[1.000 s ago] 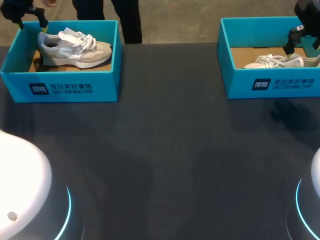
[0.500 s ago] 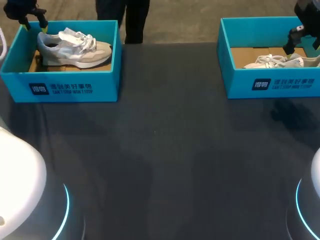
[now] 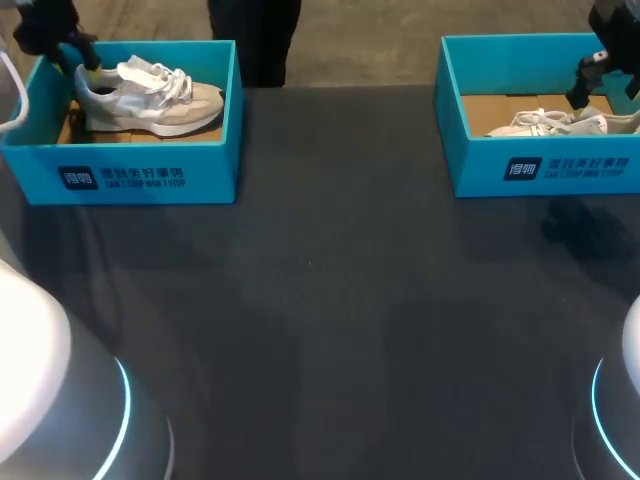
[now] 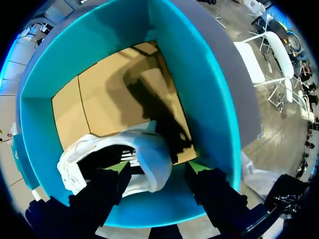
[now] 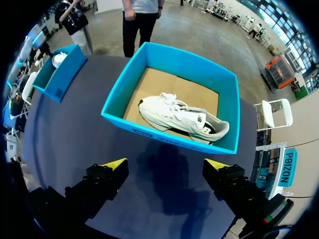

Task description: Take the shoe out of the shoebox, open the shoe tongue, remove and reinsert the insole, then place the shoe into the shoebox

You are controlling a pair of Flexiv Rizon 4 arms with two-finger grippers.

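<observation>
Head view: dark table [image 3: 330, 300]; two teal shoeboxes, well apart.

Item 1, left shoebox [image 3: 150, 175]: holds a grey-and-white sneaker [image 3: 150, 105] upright on its sole, heel toward the left gripper [image 3: 75, 50].

Left wrist view: the left gripper [image 4: 158, 167] straddles the sneaker's [image 4: 149, 152] heel collar. One finger is at the shoe opening and the other is outside, behind the heel with a gap showing. The fingers are spread and no two-sided grip is visible.

Item 2, right shoebox [image 3: 560, 165]: holds a white sneaker [image 3: 545, 123] on the cardboard floor.

Right wrist view: the right gripper [image 5: 165, 167] has its fingers wide apart and holds nothing. It is over the table, just ahead of the right shoebox [image 5: 164, 135], with the white sneaker [image 5: 184, 117] inside.
</observation>
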